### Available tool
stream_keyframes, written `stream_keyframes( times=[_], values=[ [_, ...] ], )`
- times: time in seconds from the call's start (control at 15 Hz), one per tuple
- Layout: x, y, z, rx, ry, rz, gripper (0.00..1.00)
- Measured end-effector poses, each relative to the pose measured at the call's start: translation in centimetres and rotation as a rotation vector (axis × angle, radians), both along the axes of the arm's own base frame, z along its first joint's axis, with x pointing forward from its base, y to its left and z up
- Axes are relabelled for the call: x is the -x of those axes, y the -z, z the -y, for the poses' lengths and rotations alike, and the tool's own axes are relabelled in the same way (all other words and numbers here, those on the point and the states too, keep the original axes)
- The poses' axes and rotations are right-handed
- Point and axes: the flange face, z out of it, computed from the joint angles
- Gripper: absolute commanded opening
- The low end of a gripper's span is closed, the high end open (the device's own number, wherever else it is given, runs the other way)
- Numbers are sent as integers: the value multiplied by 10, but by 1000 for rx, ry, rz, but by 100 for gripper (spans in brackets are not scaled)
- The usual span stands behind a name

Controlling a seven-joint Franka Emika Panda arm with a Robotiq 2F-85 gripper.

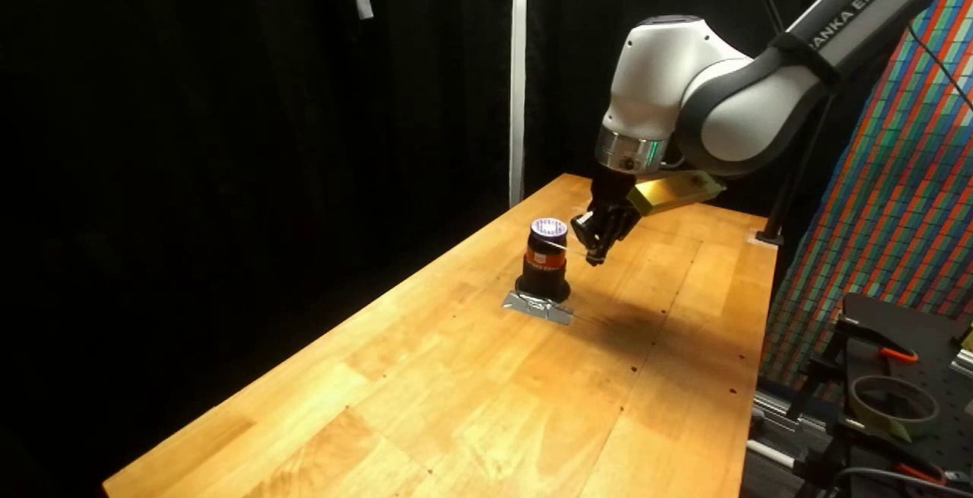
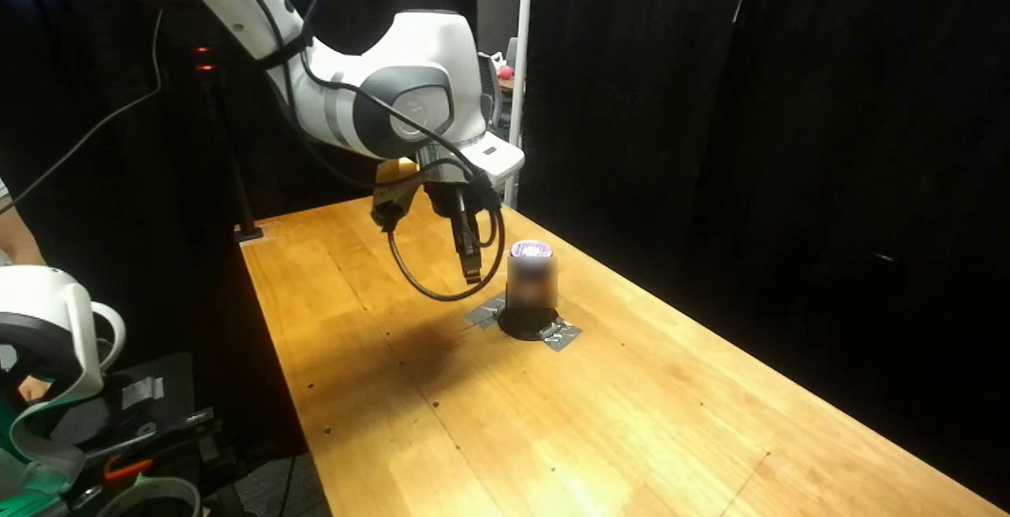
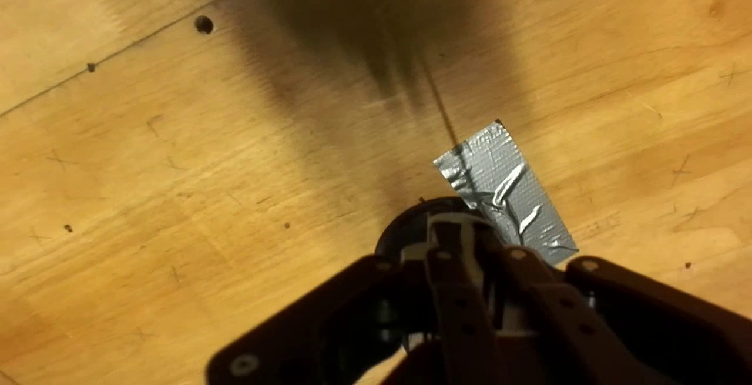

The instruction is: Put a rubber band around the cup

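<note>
My hand (image 2: 472,274) is clenched, apparently on the pale rubber band (image 1: 561,246), which runs taut to the cup (image 1: 545,263) standing just beside me. Duct tape (image 3: 529,191) fastens its black base (image 2: 522,325) to the bench (image 1: 471,391), presumably so my pull won't topple it.

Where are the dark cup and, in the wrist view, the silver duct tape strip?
Dark cup (image 1: 546,260): in an exterior view, on its red-orange band.
Silver duct tape strip (image 3: 516,192): wrist view, crinkled middle.
</note>
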Motion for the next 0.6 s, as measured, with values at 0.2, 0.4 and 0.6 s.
stream_keyframes(
  times=[0.2, 0.4, 0.6],
  values=[
    [18, 1, -1, -28, 98, 125, 6],
    [22, 2, 13, -38, 189, 240, 6],
    [14, -8, 37, -20, 271, 344, 5]
  ],
)
